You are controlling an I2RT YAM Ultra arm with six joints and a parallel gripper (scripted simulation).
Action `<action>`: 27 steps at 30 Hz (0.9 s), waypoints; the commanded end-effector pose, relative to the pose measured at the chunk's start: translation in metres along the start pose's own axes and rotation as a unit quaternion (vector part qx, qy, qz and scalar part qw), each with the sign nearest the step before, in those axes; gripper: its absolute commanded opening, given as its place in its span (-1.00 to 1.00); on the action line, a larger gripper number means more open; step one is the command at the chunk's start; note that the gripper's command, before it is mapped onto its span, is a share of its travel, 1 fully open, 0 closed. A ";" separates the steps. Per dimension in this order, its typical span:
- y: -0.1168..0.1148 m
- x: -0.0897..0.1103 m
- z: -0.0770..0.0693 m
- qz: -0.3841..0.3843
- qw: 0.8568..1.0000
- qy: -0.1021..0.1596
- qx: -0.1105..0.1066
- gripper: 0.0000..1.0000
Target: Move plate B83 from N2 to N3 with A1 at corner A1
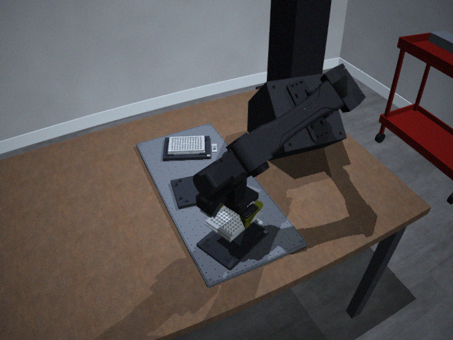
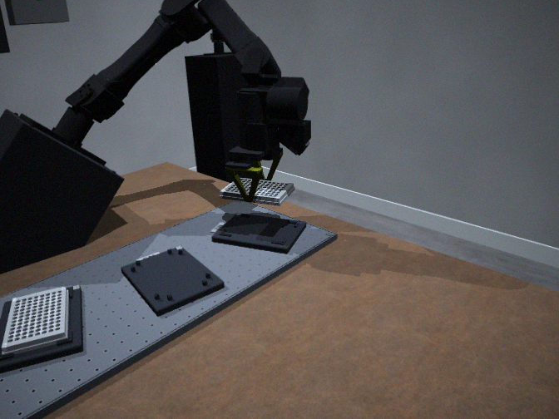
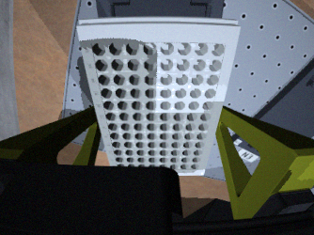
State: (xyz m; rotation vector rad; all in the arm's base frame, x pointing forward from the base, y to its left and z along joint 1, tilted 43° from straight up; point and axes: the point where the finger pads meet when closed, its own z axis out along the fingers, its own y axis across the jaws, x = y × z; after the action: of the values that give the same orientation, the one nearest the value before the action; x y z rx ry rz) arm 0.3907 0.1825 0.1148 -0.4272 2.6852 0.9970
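Observation:
My gripper [image 2: 251, 183] is shut on a white 96-well plate [image 1: 226, 222] and holds it level, a little above the dark nest [image 1: 234, 241] at the near end of the grey deck. In the wrist view the plate [image 3: 158, 104] sits between the yellow-green fingers, with that nest [image 3: 161, 1] below and beyond it. The middle nest [image 1: 185, 190] with small pegs [image 2: 172, 278] is bare. The other well plate [image 1: 186, 144] lies flat on the far nest; it also shows in the exterior view [image 2: 35, 318]. The nest and plate labels are too small to read.
The perforated grey deck lies on a brown table. The arm's black base box [image 1: 294, 109] and a tall black tower [image 1: 298, 25] stand behind the deck. A red cart [image 1: 419, 105] stands off the table to the right.

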 end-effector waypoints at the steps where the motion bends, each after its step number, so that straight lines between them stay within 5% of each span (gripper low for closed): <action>1: -0.002 -0.004 -0.007 0.000 1.000 -0.009 0.002 -1.00; 14: -0.002 -0.004 -0.007 0.000 1.000 -0.009 0.002 -1.00; 27: -0.042 0.012 -0.007 0.215 0.977 -0.009 0.000 -1.00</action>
State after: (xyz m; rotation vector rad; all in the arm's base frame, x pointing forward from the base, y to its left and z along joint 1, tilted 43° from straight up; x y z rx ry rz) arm 0.3887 0.1550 0.0896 0.0046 2.8166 1.0749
